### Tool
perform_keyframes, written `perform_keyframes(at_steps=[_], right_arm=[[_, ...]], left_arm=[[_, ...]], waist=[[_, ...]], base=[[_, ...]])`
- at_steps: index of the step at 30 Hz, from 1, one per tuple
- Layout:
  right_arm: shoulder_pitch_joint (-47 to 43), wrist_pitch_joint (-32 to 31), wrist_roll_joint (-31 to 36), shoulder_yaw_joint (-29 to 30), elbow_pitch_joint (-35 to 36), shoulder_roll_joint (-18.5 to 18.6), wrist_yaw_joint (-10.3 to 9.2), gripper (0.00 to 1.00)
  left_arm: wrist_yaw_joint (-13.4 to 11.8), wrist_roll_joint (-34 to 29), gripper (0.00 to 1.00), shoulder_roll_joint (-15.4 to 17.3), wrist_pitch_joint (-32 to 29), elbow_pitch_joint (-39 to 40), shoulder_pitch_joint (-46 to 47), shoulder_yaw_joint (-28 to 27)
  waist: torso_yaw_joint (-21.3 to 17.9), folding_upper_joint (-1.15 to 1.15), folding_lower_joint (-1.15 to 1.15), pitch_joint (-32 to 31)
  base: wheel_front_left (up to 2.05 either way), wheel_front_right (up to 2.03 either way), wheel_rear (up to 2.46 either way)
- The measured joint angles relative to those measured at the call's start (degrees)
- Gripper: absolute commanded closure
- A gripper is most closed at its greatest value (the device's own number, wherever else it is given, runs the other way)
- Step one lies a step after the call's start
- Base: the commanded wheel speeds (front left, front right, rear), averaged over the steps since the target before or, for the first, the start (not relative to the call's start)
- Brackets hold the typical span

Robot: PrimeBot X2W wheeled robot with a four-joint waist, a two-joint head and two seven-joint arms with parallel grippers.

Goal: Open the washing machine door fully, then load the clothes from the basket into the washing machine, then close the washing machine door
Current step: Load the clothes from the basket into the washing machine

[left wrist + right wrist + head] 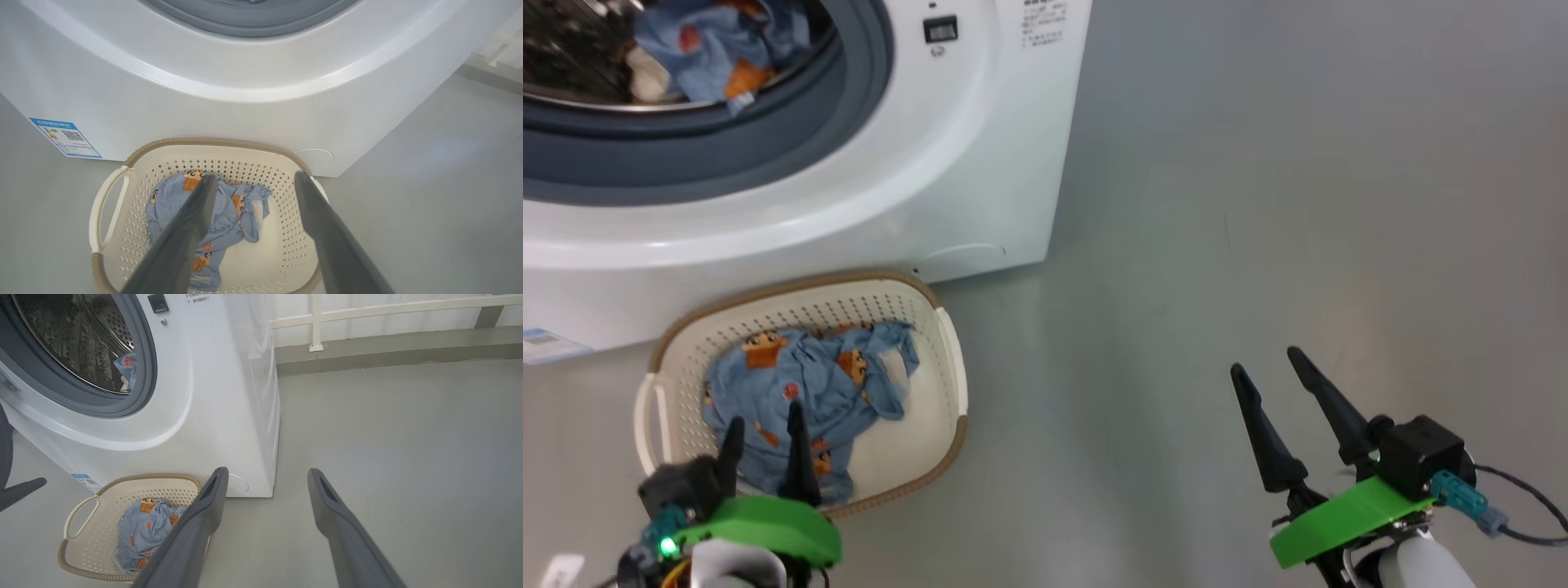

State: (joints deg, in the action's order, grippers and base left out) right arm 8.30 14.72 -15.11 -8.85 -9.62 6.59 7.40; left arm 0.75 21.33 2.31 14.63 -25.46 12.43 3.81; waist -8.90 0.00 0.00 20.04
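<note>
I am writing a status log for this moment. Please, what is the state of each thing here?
Washing machine: front open.
Drum: a blue garment inside.
Basket: on the floor, holds blue clothes.
Left gripper: open, empty, above the basket.
Right gripper: open, empty, over bare floor.

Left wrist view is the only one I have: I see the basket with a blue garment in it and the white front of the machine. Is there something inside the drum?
Observer: Yes. In the head view, part of the clothes, blue with orange prints, lies in the drum of the washing machine, close to its front edge.
Operator: Thank you. And where is the other arm?
Observer: The right gripper is over the bare floor, to the right of the machine. Its fingers are open and they hold nothing.
</note>
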Motion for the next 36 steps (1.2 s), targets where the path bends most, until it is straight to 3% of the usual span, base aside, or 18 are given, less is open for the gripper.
perform_keyframes(at_steps=[21, 28, 36], right_arm=[[7.88, 0.01, -1.15, -1.96, 0.63, -0.96, 0.0, 0.0], [9.73, 0.01, -1.71, -2.77, 0.75, -1.08, 0.0, 0.0], [11.73, 0.01, -1.72, -3.33, 0.97, -1.21, 0.0, 0.0]], left_arm=[[-0.02, 0.87, 0.0, 1.69, -0.48, -18.81, 21.26, -5.8], [-3.16, 3.83, 0.0, 2.27, -5.65, -27.39, 28.85, -8.34], [-5.47, 4.61, 0.0, 4.59, -6.51, -34.29, 35.94, -9.79]], waist=[[-4.09, 0.0, 0.0, 15.31], [-4.99, 0.0, 0.0, 19.93], [-5.92, 0.0, 0.0, 24.01]], base=[[0.0, 0.0, 0.0], [0.0, 0.0, 0.0], [0.0, 0.0, 0.0]])
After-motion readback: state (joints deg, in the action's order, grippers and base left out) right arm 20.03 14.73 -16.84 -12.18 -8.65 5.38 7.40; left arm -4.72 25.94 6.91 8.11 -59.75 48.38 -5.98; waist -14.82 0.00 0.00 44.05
